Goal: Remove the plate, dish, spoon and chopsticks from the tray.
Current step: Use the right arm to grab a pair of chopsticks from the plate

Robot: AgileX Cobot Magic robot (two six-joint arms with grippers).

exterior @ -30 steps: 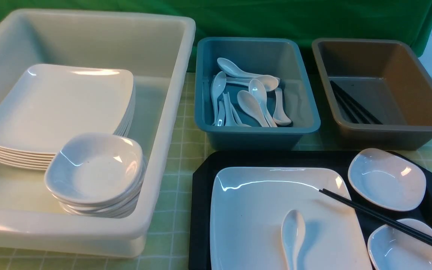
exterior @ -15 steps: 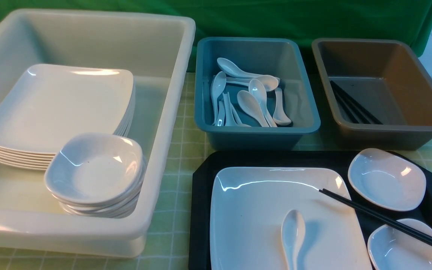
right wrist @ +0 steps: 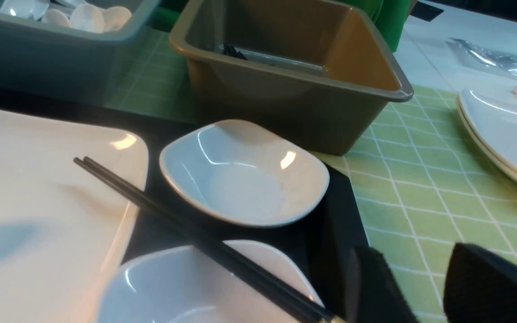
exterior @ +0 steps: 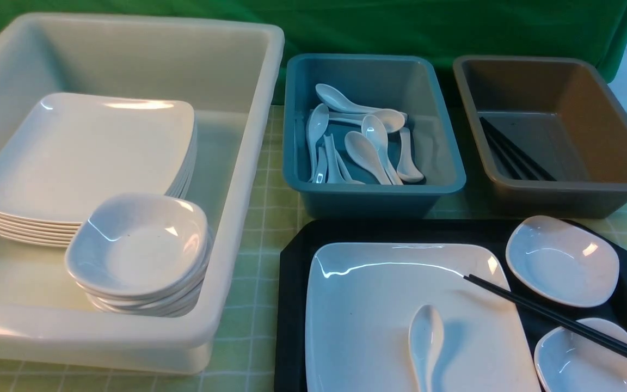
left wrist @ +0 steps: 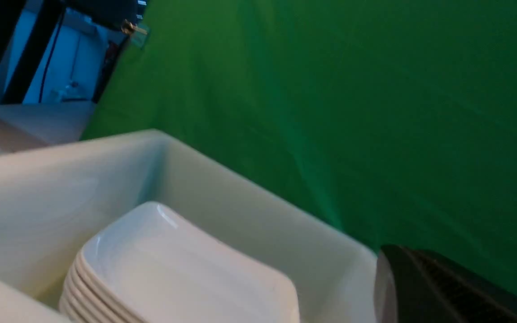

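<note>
The black tray (exterior: 292, 305) lies at the front right of the table. On it rests the large white square plate (exterior: 368, 294), and the white spoon (exterior: 425, 337) lies on that plate. The black chopsticks (exterior: 558, 318) stretch from the plate's corner across the nearer of two small white dishes (exterior: 580, 359); the farther dish (exterior: 561, 261) is bare. Neither gripper shows in the front view. My right gripper (right wrist: 420, 273) hangs open over the tablecloth just off the tray's edge (right wrist: 339, 211), beside the chopsticks' yellowish ends (right wrist: 330, 319). My left gripper (left wrist: 391, 258) is shut and empty beside the white tub.
A big white tub (exterior: 237, 163) at the left holds a stack of square plates (exterior: 85, 152) and a stack of small bowls (exterior: 139, 245). Behind the tray stand a teal tub (exterior: 373, 190) with several spoons and a brown tub (exterior: 564, 190) with chopsticks. More plates (right wrist: 501, 134) lie to the right.
A dark piece of the left arm at the front view's bottom left corner has slipped out of the picture. Everything on the tray and in the tubs is unmoved.
</note>
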